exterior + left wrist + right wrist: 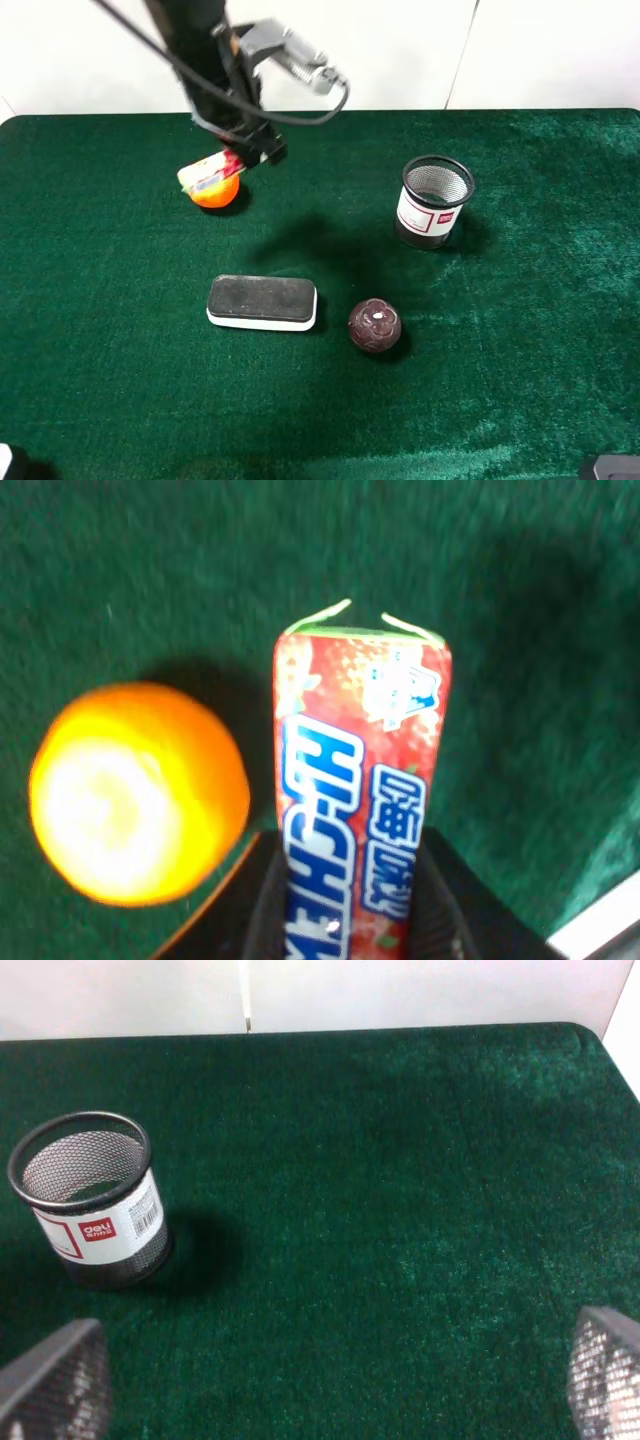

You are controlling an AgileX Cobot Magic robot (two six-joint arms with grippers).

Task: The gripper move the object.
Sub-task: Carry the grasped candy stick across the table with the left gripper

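My left gripper (240, 158) is shut on the object, a slim candy roll (207, 177) in a white, red and blue wrapper. In the left wrist view the roll (360, 770) sticks out from between the jaws of the left gripper (352, 925), right beside an orange (135, 790). In the high view the roll lies over the top of the orange (216, 194) at the back left of the table. I cannot tell if they touch. My right gripper (330, 1400) is open and empty over bare green cloth, with its mesh-padded fingers (55, 1380) far apart.
A black mesh pen cup (435, 200) stands at the back right; it also shows in the right wrist view (90, 1200). A black-and-white eraser block (262, 302) and a dark maroon ball (375, 326) lie mid-table. A white wall runs behind the green table (520, 330).
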